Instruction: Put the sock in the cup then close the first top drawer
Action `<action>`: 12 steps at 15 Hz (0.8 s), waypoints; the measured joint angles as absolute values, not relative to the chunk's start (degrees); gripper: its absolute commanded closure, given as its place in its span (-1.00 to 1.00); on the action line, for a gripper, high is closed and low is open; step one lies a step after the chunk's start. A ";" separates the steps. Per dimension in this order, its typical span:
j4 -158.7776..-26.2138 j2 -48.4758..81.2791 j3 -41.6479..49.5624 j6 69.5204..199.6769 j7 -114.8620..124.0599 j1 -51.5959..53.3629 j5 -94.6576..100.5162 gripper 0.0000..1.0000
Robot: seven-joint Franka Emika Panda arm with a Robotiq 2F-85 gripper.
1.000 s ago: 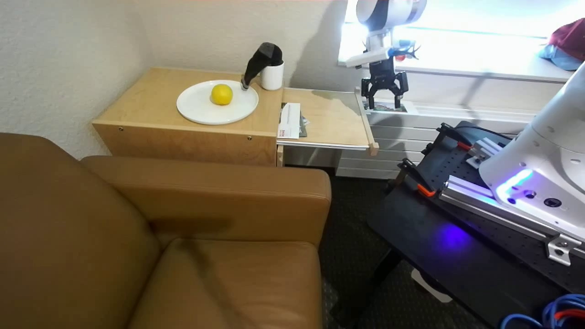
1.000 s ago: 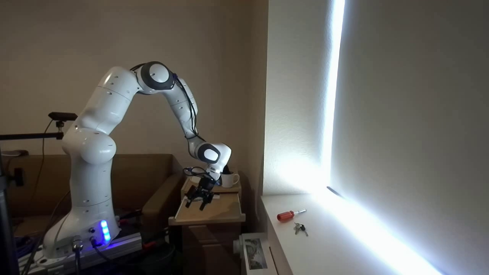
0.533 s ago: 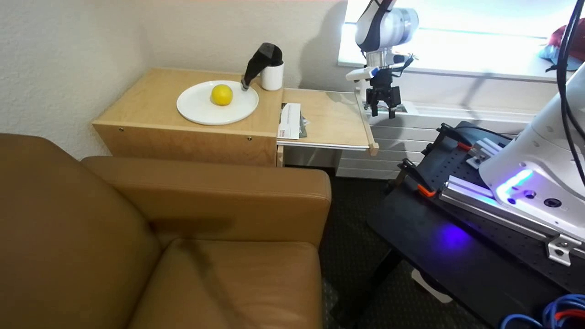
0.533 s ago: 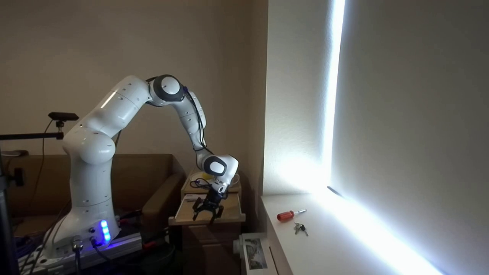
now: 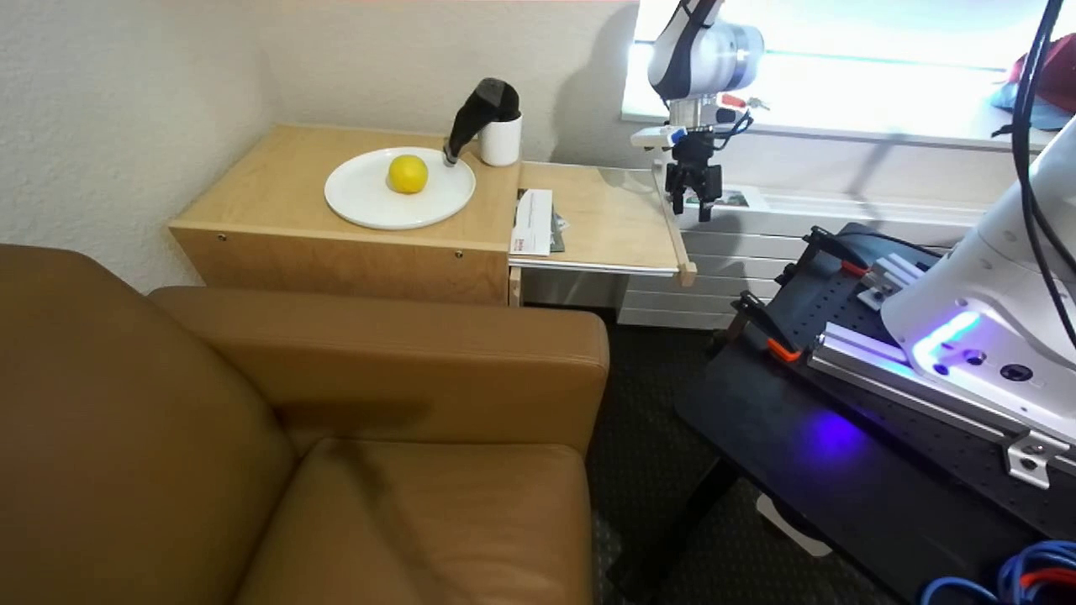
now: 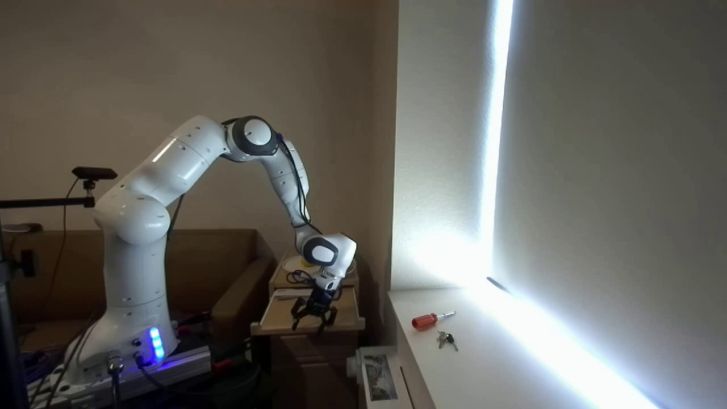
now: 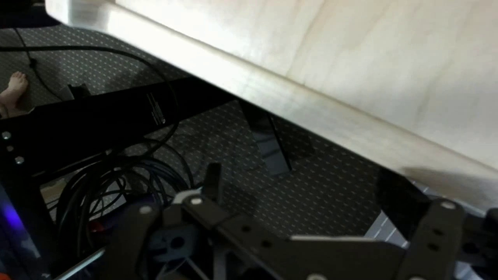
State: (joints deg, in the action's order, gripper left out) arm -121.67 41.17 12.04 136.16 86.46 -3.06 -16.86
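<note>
The black sock (image 5: 487, 105) sticks out of the white cup (image 5: 502, 141) in an exterior view. Its upper part is in the cup and its end hangs over the side to the plate's rim. In the other view of the room, my arm mostly hides the cup. The light-wood top drawer (image 5: 614, 210) stands pulled out, and its front edge also shows in an exterior view (image 6: 272, 330) and large in the wrist view (image 7: 350, 70). My gripper (image 5: 691, 213) is open and empty, fingers down, just outside the drawer's front edge. It also shows in an exterior view (image 6: 309, 327) and the wrist view (image 7: 303, 181).
A white plate (image 5: 353, 206) with a yellow fruit (image 5: 408, 174) stands on the cabinet (image 5: 252, 185). Papers (image 5: 532, 223) lie in the drawer. A brown sofa (image 5: 403, 353) stands beside the cabinet. A radiator (image 5: 714, 290) is behind the gripper. A screwdriver (image 6: 425, 322) and keys (image 6: 447, 339) lie on the sill.
My gripper has moved down and toward the drawer's front edge, slowing over the last half second. It stays open. The sock, cup and drawer have not moved.
</note>
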 measured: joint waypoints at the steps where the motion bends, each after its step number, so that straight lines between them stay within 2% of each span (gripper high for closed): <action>1: -121.70 41.17 11.55 137.94 86.31 -3.26 -17.86 -1.00; 6: -121.53 41.18 8.64 146.57 85.03 -4.01 -22.08 -1.00; 12: -119.77 42.43 4.48 150.16 82.30 -4.68 -25.02 -1.00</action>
State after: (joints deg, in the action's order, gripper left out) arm -119.77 42.43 4.48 150.16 82.30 -4.68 -25.02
